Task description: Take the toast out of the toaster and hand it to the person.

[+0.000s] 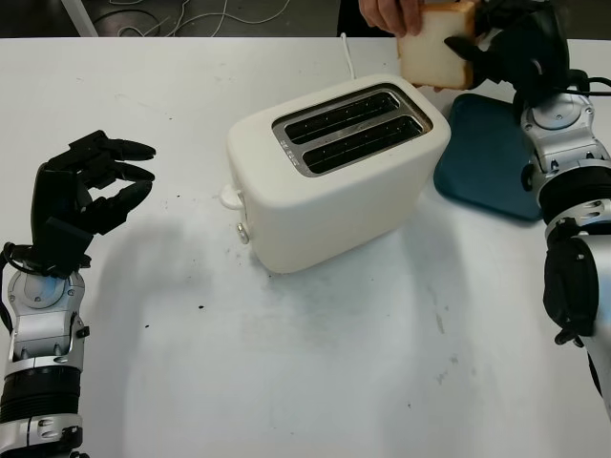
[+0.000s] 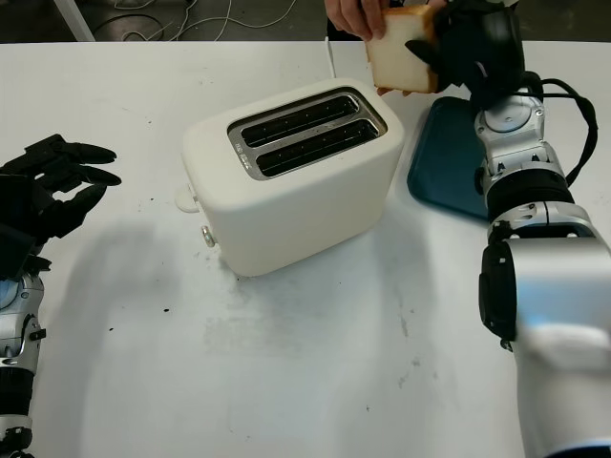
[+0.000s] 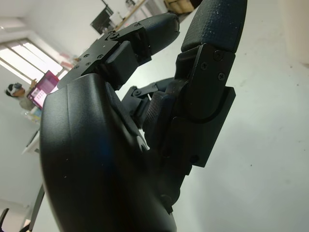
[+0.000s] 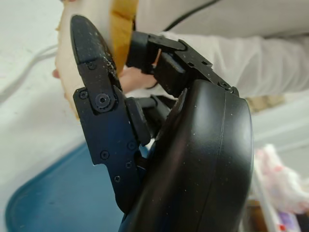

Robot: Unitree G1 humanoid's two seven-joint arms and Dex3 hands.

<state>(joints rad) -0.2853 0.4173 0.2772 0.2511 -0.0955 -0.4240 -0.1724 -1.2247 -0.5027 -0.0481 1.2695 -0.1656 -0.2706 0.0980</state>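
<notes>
White tabletop (image 1: 315, 382), matte, flecked with dark crumbs and scuffs, spans most of the frame. Centre: cream toaster (image 1: 334, 176), smooth plastic shell with rounded corners, two long dark slots in a metal-trimmed top, both slots without bread; small round knob and lever on its lower-left end. Right of the toaster: dark teal tray (image 1: 492, 162), flat, rounded corners, lying on the tabletop.

Right hand (image 1: 506, 48), black textured shell, upper right of the frame, raised above the tray's far edge. Its fingers (image 4: 99, 104) are clamped on the toast (image 1: 434, 48): pale square slice with a tan crust, held upright. One finger lies across the slice's flat face, the others behind it. A person's hand (image 1: 391, 14) at the top edge grips the slice's upper left corner; pale sleeve beyond.

Left hand (image 1: 86, 196), left side of the frame, above the tabletop, well apart from the toaster, open, holding nothing.
</notes>
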